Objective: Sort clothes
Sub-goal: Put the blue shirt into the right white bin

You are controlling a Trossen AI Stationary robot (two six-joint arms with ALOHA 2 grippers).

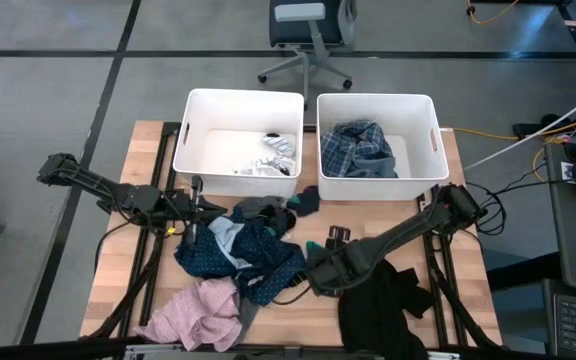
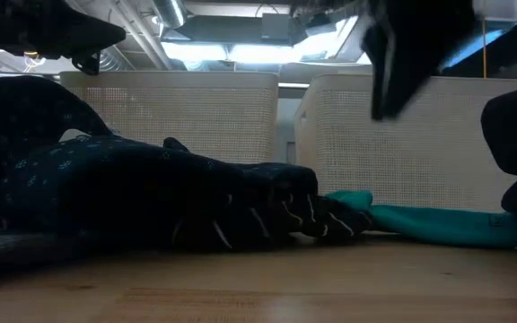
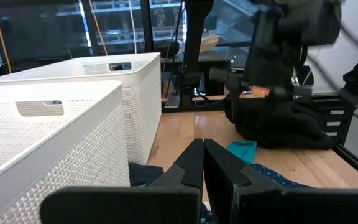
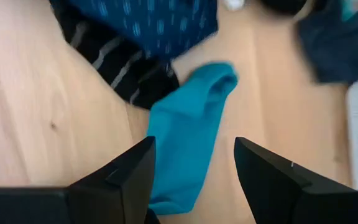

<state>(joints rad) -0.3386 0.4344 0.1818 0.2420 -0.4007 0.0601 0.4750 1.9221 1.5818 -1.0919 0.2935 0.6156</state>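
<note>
Right gripper (image 4: 191, 180) hangs spread over the teal sock (image 4: 188, 146), frame centre — it may snag the striped garment (image 4: 120, 65) alongside; left gripper (image 3: 202, 165) pinched together.

Two matte black jointed arms (image 1: 108, 192), black cables alongside, each ending in flat, angular black jaws.

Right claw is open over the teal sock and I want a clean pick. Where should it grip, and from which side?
Come straight down on the teal sock, mid-length: it lies flat on bare wood there, clear of the striped garment. The right claw already straddles it.
</note>
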